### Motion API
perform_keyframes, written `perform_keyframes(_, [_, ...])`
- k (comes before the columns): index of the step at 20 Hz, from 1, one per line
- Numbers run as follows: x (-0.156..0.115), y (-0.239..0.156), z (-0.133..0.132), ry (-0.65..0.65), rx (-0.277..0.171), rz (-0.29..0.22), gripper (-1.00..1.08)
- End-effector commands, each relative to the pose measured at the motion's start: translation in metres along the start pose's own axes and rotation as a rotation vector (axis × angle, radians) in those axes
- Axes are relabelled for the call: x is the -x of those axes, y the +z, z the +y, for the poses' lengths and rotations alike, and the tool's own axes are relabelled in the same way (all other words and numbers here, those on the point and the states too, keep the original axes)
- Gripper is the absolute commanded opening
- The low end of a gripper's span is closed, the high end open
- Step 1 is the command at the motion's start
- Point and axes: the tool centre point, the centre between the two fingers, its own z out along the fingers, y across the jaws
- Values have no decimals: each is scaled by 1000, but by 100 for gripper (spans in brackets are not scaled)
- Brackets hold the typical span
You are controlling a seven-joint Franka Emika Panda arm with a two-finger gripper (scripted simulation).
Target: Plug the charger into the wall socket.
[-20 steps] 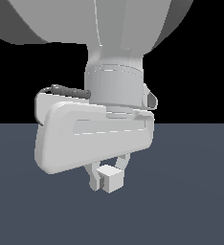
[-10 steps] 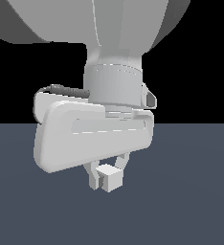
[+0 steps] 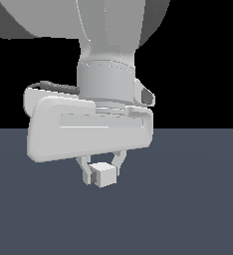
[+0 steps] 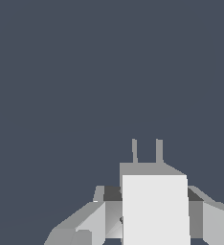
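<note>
The charger (image 3: 104,175) is a small white-grey cube held between the fingers of my gripper (image 3: 101,169), just below the large white hand. It hangs above the dark grey floor (image 3: 188,209). In the wrist view the charger (image 4: 154,206) fills the lower middle, with two thin prongs (image 4: 146,150) sticking out of its far end, and a grey finger (image 4: 92,217) presses on each side. My gripper is shut on it. The wall socket is out of view in both frames.
Only the flat dark grey floor (image 4: 85,72) shows beyond the charger. The arm's bulky white body (image 3: 103,50) fills the upper part of the exterior view, against a black background.
</note>
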Motion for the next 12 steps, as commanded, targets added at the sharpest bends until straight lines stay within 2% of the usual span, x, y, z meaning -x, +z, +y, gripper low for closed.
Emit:
perform_keyframes(1, [-8,-5,-3,40,3,1,-100])
perform_keyframes(12, [-53,-30,-9,272,23,2,-100])
